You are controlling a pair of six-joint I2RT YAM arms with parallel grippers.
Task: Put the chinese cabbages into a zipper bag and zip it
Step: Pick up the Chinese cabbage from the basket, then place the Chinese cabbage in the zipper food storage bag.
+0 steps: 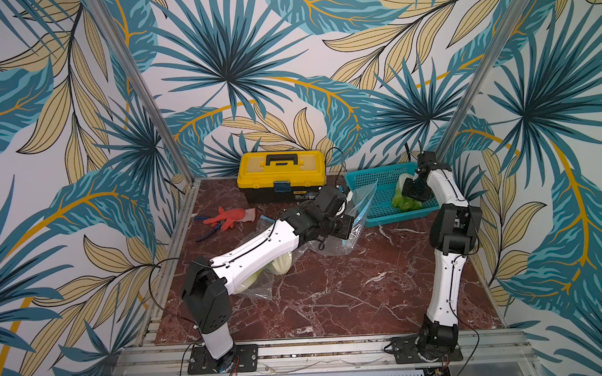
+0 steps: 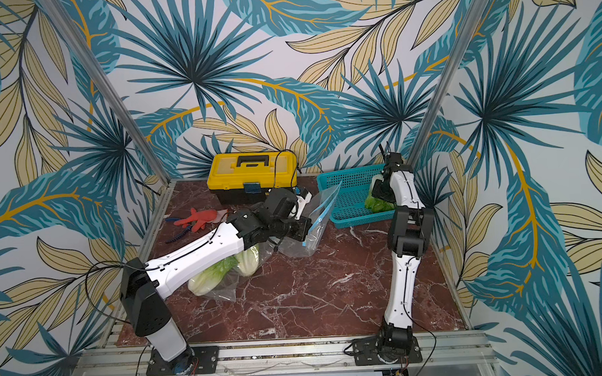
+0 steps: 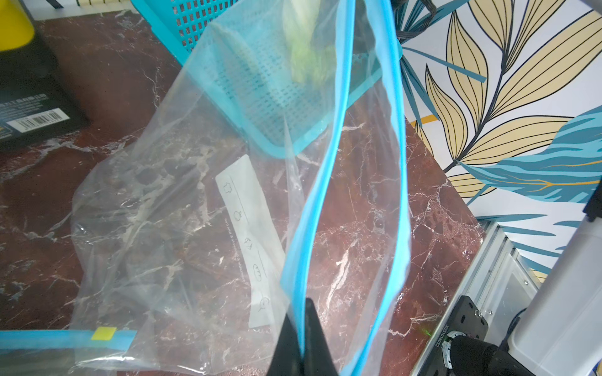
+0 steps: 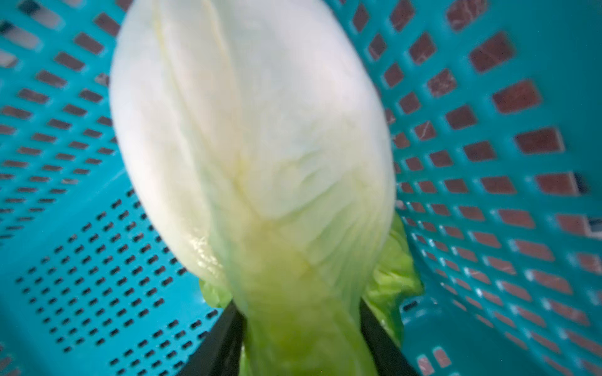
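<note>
Zipper bag (image 3: 182, 228) mouth gapes toward basket (image 1: 383, 192); toolbox (image 1: 281, 175) close behind; tabletop (image 1: 349, 291) centre free.

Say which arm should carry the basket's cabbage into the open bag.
Right. The right pincer is closing on the cabbage in the basket; the left pincer pinches the zipper bag at its rim, holding the mouth open.

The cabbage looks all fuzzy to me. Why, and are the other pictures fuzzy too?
Right wrist view: the cabbage fills the frame, very close to the lens, so it looks soft; the basket behind is sharper. Left wrist view: the bag is fairly clear, the toolbox at the corner too. Both top views: sharp and evenly lit across the table.
</note>
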